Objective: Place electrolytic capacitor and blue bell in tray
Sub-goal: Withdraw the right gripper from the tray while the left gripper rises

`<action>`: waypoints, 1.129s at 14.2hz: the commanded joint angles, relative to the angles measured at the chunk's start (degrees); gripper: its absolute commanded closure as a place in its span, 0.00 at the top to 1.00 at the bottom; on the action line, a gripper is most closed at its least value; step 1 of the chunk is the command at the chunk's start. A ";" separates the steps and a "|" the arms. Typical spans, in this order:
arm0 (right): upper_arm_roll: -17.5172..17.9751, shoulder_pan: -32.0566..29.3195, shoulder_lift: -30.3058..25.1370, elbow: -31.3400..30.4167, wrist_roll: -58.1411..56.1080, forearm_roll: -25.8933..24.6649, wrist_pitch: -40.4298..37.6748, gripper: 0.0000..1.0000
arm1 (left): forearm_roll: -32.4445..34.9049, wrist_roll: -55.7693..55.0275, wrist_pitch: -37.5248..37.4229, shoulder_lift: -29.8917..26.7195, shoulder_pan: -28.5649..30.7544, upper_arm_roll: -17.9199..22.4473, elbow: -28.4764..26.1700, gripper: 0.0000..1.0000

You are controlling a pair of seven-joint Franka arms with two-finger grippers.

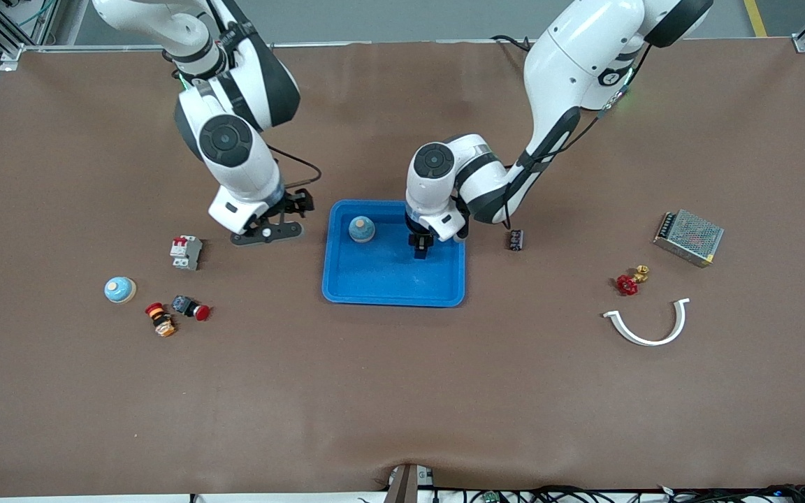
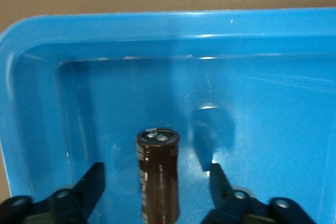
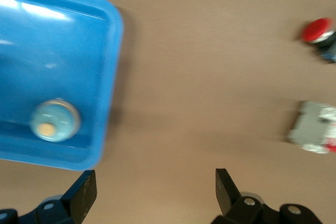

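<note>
The bright-blue tray [image 1: 437, 290] lies mid-table. A blue bell [image 1: 361, 228] sits in its corner nearest the right arm's base; it also shows in the right wrist view [image 3: 54, 120] inside the tray [image 3: 31, 40]. My left gripper [image 1: 421, 248] is low over the tray, open. A dark brown electrolytic capacitor [image 2: 158, 177] lies between its fingers [image 2: 93, 179] on the tray floor [image 2: 273, 114], with a gap on each side. My right gripper [image 1: 267, 233] is open and empty [image 3: 154, 174] over bare table beside the tray, toward the right arm's end.
A second blue bell [image 1: 120, 289], a circuit breaker [image 1: 186, 251] and two red push buttons [image 1: 191, 307] lie toward the right arm's end. A small dark part [image 1: 516, 239], a metal power supply [image 1: 688, 237], a red valve [image 1: 629, 281] and a white curved piece [image 1: 648, 325] lie toward the left arm's end.
</note>
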 commanded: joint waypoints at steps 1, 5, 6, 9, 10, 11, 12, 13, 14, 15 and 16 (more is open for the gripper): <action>0.82 -2.26 -7.06 -7.96 -1.71 -7.83 0.79 1.00 | 1.74 -2.08 -1.87 -1.24 -0.34 0.43 0.61 1.00; 0.82 -13.22 -12.00 -11.31 -16.78 -8.20 0.96 1.00 | 1.83 -1.47 -5.82 -2.56 0.10 0.08 2.45 1.00; 0.82 -16.82 -11.92 -11.32 -21.18 -8.12 1.57 1.00 | 1.74 -1.29 -6.70 -2.65 0.19 0.08 2.89 1.00; 0.82 -28.16 -10.87 -11.32 -37.52 -8.12 6.57 1.00 | 0.86 2.21 -9.86 -3.87 0.45 -0.19 4.04 1.00; 0.82 -30.20 -9.56 -11.41 -40.36 -8.12 8.24 1.00 | 0.34 3.88 -10.39 -4.49 0.80 -0.19 3.95 1.00; 0.73 -32.05 -8.24 -11.32 -41.78 -8.12 9.83 1.00 | -0.71 5.90 -11.35 -4.84 1.07 -0.27 4.04 1.00; 0.73 -33.02 -7.18 -11.41 -42.75 -8.12 11.15 1.00 | -1.77 7.74 -11.71 -5.45 1.51 -0.27 4.30 1.00; 0.73 -33.29 -6.13 -11.41 -43.19 -8.12 12.12 1.00 | -2.12 9.85 -12.41 -5.63 2.29 -0.36 4.65 1.00; 0.73 -33.38 -4.90 -11.32 -43.20 -8.20 13.34 1.00 | -2.13 11.79 -12.94 -5.98 3.26 -0.45 5.00 1.00; 0.64 -33.56 -3.50 -11.23 -43.54 -8.29 15.18 1.00 | -2.74 14.24 -13.03 -5.99 3.79 -0.45 5.70 1.00; 0.64 -34.26 -2.09 -11.15 -44.24 -8.38 16.68 1.00 | -3.70 16.88 -13.47 -6.07 4.67 -0.45 6.32 1.00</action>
